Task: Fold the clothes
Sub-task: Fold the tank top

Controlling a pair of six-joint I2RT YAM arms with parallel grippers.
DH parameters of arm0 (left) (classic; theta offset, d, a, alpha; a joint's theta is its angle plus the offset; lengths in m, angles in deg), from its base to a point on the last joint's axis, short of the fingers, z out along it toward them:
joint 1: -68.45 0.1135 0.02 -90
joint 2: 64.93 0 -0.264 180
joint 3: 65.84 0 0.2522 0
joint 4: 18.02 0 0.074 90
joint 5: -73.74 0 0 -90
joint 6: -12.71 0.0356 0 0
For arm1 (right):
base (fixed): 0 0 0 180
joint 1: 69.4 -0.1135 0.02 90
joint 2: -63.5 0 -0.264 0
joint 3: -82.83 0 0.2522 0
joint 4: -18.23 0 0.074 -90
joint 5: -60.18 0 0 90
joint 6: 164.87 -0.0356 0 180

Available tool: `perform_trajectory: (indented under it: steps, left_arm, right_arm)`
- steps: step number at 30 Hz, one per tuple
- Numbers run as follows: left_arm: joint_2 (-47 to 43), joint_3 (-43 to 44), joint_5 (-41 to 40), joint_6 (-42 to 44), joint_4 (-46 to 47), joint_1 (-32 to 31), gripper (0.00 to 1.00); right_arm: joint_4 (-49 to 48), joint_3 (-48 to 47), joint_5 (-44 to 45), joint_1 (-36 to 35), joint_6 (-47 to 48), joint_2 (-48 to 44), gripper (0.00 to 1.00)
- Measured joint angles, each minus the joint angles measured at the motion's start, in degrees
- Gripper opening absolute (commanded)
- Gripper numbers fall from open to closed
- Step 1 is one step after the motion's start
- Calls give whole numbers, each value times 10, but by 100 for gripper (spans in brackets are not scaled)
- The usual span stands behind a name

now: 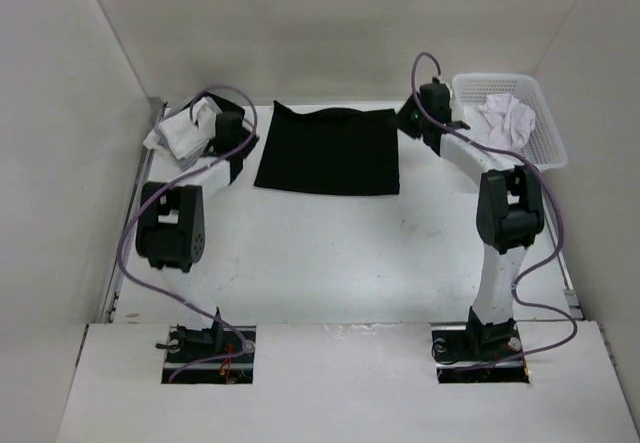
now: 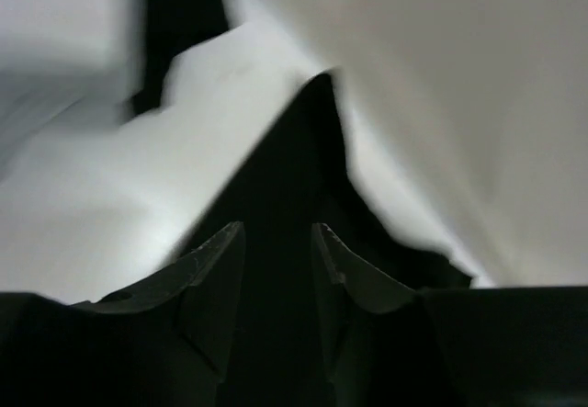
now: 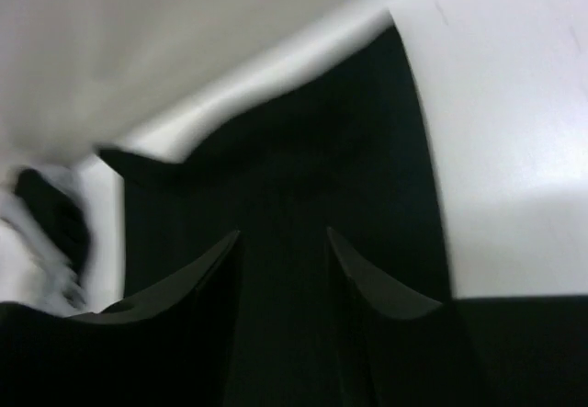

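The top [image 1: 328, 151] is seen laid flat at 12 o'clock on the table [image 1: 330, 263], squared into a rough rectangle. The left gripper [image 1: 246, 131] is held at its 9 o'clock edge, fingers [image 2: 216, 265] spread, black cloth showing below the gap. The right gripper [image 1: 406, 120] is set at the 3 o'clock edge, likewise spread over the cloth. A basket [image 1: 548, 135] is spotted at 2 o'clock, white cloth [image 1: 505, 118] inside.
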Motion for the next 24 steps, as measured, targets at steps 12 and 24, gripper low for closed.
perform_trajectory:
  steps: [12, 24]
  left_arm:
    - [-217, -452, 50, -33, 133, 8, 43]
    - [-78, -408, 120, -99, 291, 32, 26]
  right_arm:
    - [-144, 504, 16, -68, -32, -273, 8]
    - [-259, 590, 10, -56, -81, -273, 43]
